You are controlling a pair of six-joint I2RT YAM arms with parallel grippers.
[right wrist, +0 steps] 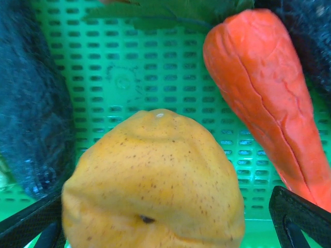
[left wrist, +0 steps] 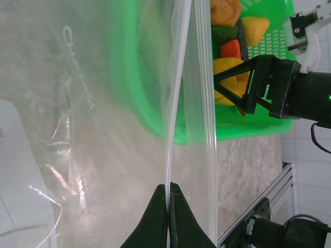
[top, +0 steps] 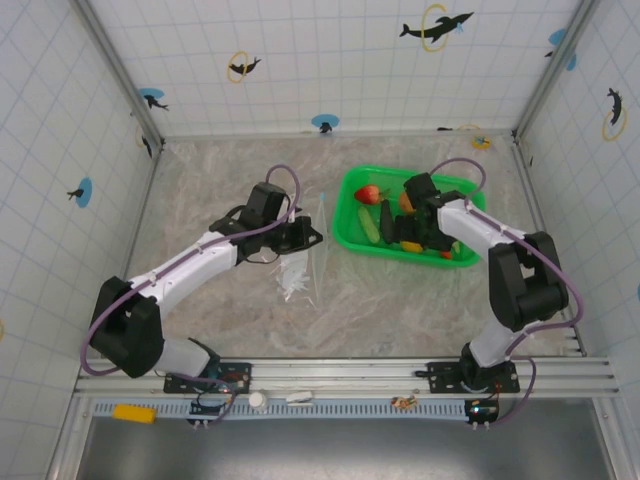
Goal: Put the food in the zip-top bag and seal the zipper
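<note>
**Bag pinched, citrus straddled**

The left claw (left wrist: 168, 206) clamps the crinkly clear zip-top bag (left wrist: 93, 155) by its thin zipper (left wrist: 174, 103). The right claw (right wrist: 165, 227) gapes around a dimpled orange citrus (right wrist: 155, 181). A ridged carrot (right wrist: 258, 93) lies just to its right, on the perforated green basket (right wrist: 145, 77).

top: overhead, whole table (top: 380, 305) | left wrist: close, through bag (left wrist: 103, 129) toward basket (left wrist: 227, 133) | right wrist: nearest, inside basket
</note>
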